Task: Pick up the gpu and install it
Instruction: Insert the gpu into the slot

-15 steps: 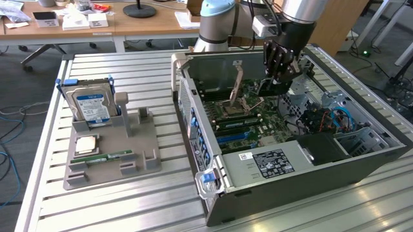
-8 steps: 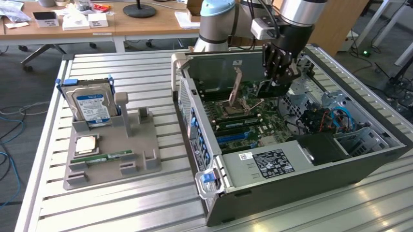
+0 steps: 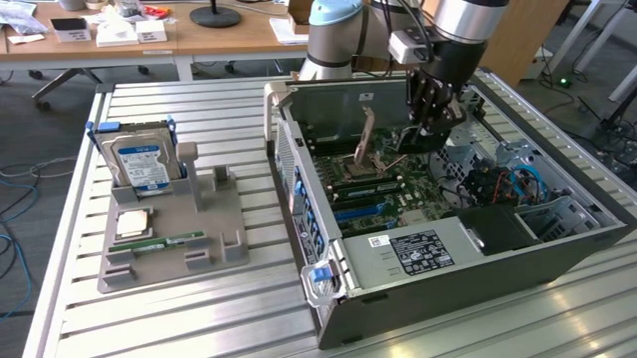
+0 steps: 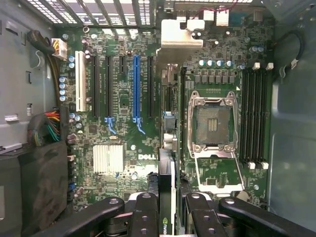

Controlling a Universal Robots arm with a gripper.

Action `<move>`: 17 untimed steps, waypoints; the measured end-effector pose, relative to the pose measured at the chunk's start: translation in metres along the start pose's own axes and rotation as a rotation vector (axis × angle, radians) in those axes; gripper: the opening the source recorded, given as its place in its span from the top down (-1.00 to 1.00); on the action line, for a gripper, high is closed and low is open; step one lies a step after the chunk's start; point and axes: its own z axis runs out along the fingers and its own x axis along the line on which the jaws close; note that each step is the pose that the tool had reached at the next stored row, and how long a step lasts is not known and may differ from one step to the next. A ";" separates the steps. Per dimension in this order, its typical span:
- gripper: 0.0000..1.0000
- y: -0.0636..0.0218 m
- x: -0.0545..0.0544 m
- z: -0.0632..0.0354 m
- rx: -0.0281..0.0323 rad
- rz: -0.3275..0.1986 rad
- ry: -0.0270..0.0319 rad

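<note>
My gripper (image 3: 430,123) hangs inside the open computer case (image 3: 298,171), over the motherboard (image 4: 123,103). In the wrist view the gripper (image 4: 167,210) is shut on the gpu (image 4: 167,182), a thin dark card seen edge-on between the black fingers (image 4: 145,212). Its pale metal bracket (image 4: 180,34) points toward the case's rear grille. The card hangs between the black and blue expansion slots (image 4: 136,84) and the open processor socket (image 4: 212,123). Whether it touches the board I cannot tell.
On the exterior view's left, a grey fixture (image 3: 214,224) on the slatted table holds a blue-labelled hard drive (image 3: 139,160), a processor chip (image 3: 134,222) and a memory stick (image 3: 169,242). The power supply (image 3: 418,250), cable bundles (image 4: 49,123) and case walls hem in the board.
</note>
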 end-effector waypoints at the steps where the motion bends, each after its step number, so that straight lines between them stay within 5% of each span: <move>1: 0.48 0.0000 0.001 0.0000 0.0001 0.000 -0.0001; 17: 0.48 0.0039 0.019 0.0001 0.0000 0.000 0.0000</move>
